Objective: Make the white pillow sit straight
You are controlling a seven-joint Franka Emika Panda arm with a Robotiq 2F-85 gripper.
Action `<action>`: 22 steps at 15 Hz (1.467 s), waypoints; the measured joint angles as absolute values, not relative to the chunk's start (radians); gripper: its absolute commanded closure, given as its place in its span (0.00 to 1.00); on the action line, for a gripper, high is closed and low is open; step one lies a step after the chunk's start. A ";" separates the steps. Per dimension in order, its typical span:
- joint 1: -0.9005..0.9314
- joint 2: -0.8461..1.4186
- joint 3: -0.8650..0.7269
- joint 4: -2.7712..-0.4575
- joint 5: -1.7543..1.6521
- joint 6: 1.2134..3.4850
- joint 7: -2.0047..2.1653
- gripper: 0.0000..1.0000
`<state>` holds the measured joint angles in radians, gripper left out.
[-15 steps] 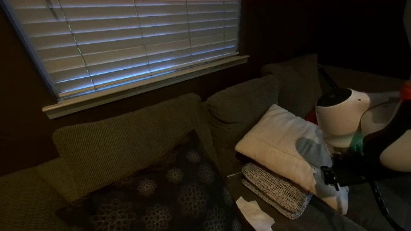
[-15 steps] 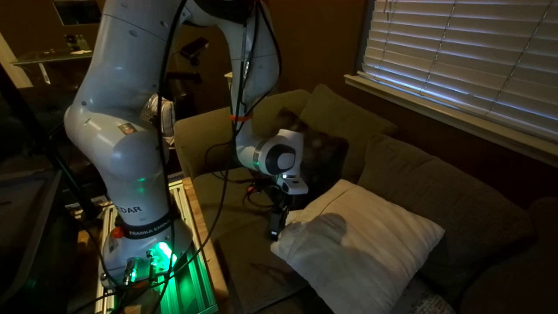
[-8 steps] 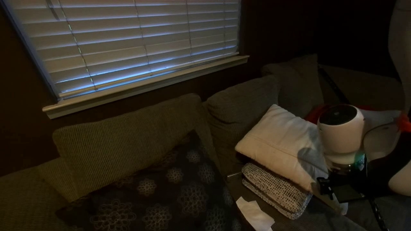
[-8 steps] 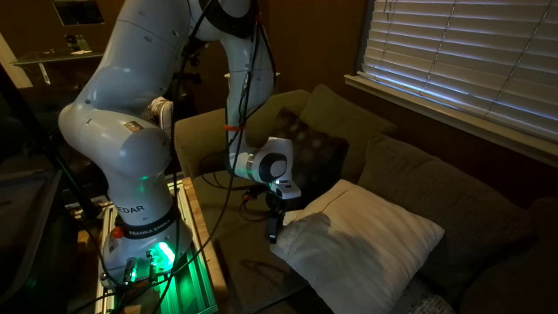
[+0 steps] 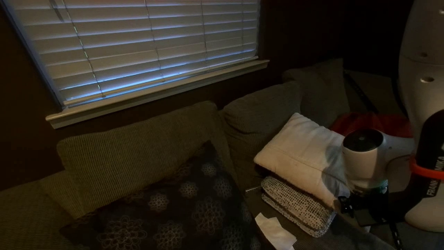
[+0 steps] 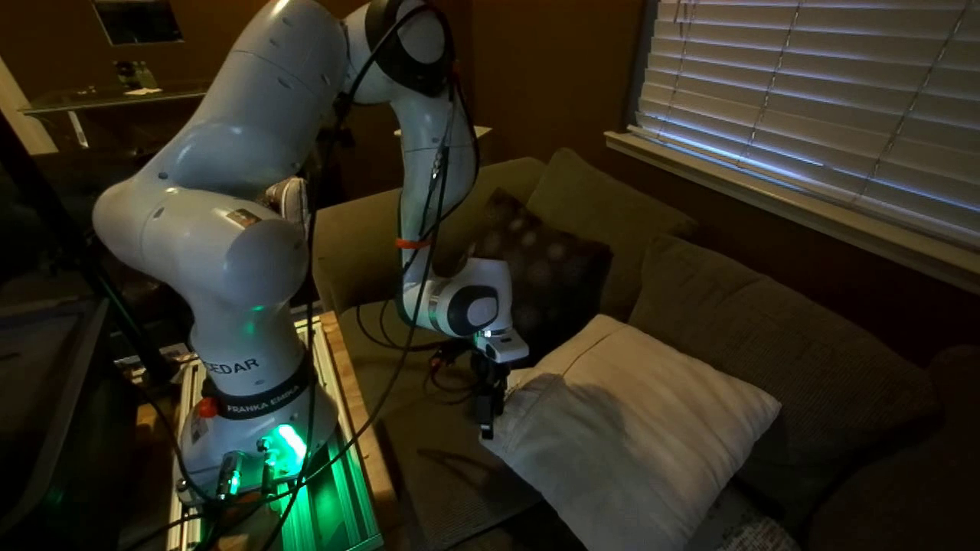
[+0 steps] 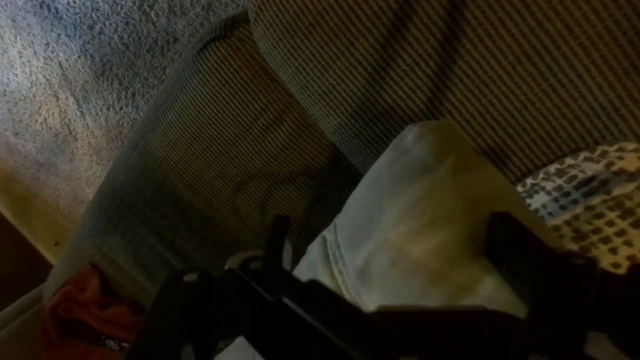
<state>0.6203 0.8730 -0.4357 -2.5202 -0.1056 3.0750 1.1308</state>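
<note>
Window blinds [image 5: 156, 52] overlook the white pillow [image 6: 651, 436], slanted near a back cushion [image 6: 773, 329]. The tool [image 7: 390, 235] is spread wide, a pillow corner showing between its fingers [image 7: 276, 243], apparently gripping nothing; I'd sink deeper, catch ample cloth, clamp, then turn slowly.

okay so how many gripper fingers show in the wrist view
2. In its left half, a finger shows beside the white pillow; in its right half, another finger overlaps the pillow. Their bases are too dark to make out.
</note>
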 measured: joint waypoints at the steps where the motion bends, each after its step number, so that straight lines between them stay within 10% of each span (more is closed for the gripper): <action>1: 0.634 0.889 -0.440 -2.519 -0.081 3.103 1.122 0.00; 13: 0.460 0.983 -0.269 -2.521 0.150 3.441 0.685 0.00; 14: 0.428 0.983 -0.252 -2.518 0.164 3.440 0.645 0.25; 22: 0.352 0.975 -0.216 -2.472 0.279 3.338 0.457 0.75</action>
<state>0.3525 0.9753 -0.2163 -2.4725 0.2794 3.3383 0.4571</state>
